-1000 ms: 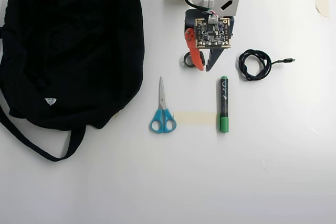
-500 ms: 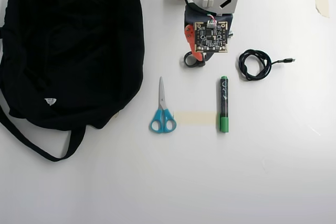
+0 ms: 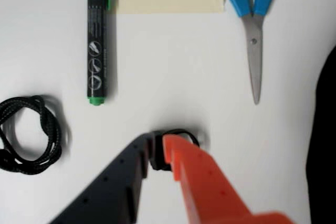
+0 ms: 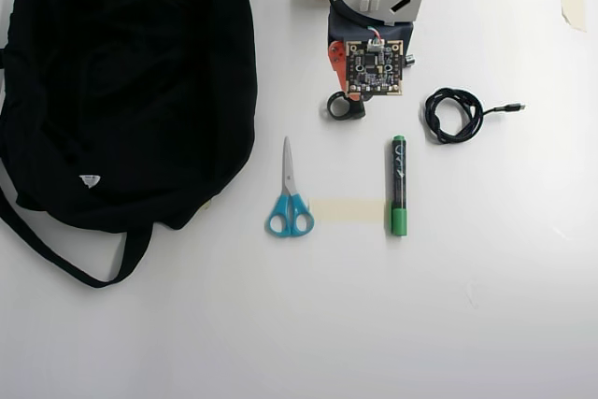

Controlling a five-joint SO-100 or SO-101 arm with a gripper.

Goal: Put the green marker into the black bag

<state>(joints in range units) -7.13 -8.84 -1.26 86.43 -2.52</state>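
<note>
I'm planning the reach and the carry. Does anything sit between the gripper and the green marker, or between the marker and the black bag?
Nothing blocks the gripper from the green marker. Toward the black bag, the blue scissors lie on the table between them, so carry above them.

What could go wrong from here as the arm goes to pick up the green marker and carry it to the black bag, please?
The gripper sits short of the green marker, its fingers nearly together over a small black ring; it might drag the ring along. The coiled cable lies close to the marker's end and could be snagged. The scissors lie between marker and black bag, so a low carry might knock them.
</note>
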